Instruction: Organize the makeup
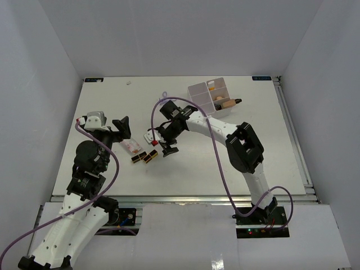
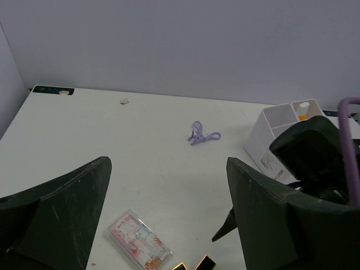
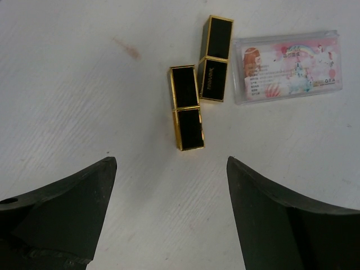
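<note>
While my right claw point(image 3: 170, 166) hangs wide open and empty, I should straddle the nearer lipstick point(image 3: 187, 108) at twelve o'clock.

Lipsticks point(image 3: 187, 108), centre and upper centre of the right wrist view: glossy black panels, mirror-smooth, framed in bright gold metallic edging; beside them at upper right a clear case point(image 3: 289, 66) of hard transparent plastic, shiny, over a pink printed card. Table point(image 3: 67, 101): matt white, faintly grained, with a reddish smear at upper left; right gripper point(image 3: 171, 163) fingers point(image 3: 62, 214): matt black plastic, finely scuffed and speckled. Left wrist view: lilac clip point(image 2: 202, 135), centre, smooth plastic by the look; white box point(image 2: 269, 147), right, smooth satin white plastic bearing a paper-looking label point(image 2: 272, 164).
</note>
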### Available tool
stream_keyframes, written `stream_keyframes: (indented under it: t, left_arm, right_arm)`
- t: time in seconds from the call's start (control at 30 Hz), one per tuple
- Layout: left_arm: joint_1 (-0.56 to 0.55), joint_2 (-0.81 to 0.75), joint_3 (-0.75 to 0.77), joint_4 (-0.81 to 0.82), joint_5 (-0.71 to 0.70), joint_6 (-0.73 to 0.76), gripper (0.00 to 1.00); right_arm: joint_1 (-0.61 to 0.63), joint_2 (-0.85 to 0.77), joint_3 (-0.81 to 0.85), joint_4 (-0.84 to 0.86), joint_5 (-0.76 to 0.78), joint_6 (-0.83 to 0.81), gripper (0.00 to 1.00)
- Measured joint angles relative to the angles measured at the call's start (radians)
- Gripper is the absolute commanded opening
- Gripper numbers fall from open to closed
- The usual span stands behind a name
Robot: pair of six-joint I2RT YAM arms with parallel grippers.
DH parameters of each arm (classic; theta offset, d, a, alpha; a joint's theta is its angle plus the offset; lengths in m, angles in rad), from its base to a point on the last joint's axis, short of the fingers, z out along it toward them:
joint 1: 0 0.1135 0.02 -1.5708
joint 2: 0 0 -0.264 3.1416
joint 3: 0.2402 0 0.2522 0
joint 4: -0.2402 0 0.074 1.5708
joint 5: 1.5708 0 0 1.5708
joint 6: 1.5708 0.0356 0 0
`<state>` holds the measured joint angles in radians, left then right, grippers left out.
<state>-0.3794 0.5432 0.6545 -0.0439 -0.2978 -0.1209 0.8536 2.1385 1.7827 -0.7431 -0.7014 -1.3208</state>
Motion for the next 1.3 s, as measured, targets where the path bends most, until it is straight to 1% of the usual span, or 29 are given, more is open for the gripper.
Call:
stream_keyframes:
  t: [0.17, 0.33, 0.47, 0.6, 0.73, 0.83, 0.97, 1.07, 1.17, 1.3]
  left_arm:
    - [0.0, 0.012, 0.0, 0.014, 0.003, 0.0, 0.94]
    - [0.0, 0.022, -0.003, 0.014, 0.017, 0.0, 0.93]
    - [0.0, 0.017, -0.004, 0.014, 0.02, 0.0, 0.93]
    - [0.0, 0.013, -0.004, 0.015, 0.022, 0.001, 0.93]
    - [0.0, 0.013, -0.005, 0.015, 0.022, 0.001, 0.92]
    - [0.0, 0.013, -0.005, 0.015, 0.022, 0.001, 0.92]
    - [0.0, 0.013, -0.008, 0.02, 0.022, 0.005, 0.91]
    - [0.0, 0.013, -0.01, 0.022, 0.021, 0.007, 0.9]
    - [0.0, 0.014, -0.012, 0.022, 0.021, 0.008, 0.89]
    - [0.0, 0.019, -0.014, 0.022, 0.031, 0.009, 0.88]
  right_arm:
    - [0.006, 0.099, 0.086, 0.032, 0.025, 0.055, 0.79]
    - [0.008, 0.146, 0.088, 0.044, 0.037, 0.1, 0.75]
    - [0.019, 0.16, 0.088, 0.048, 0.041, 0.122, 0.69]
    - [0.03, 0.162, 0.088, 0.062, 0.038, 0.147, 0.6]
    - [0.04, 0.175, 0.089, 0.069, 0.033, 0.165, 0.46]
    - [0.045, 0.186, 0.089, 0.07, 0.033, 0.169, 0.39]
    - [0.046, 0.189, 0.086, 0.072, 0.034, 0.172, 0.25]
    - [0.046, 0.187, 0.081, 0.076, 0.033, 0.168, 0.17]
    - [0.045, 0.154, 0.026, 0.101, 0.04, 0.159, 0.13]
    - [0.032, 0.033, -0.133, 0.085, 0.058, 0.13, 0.1]
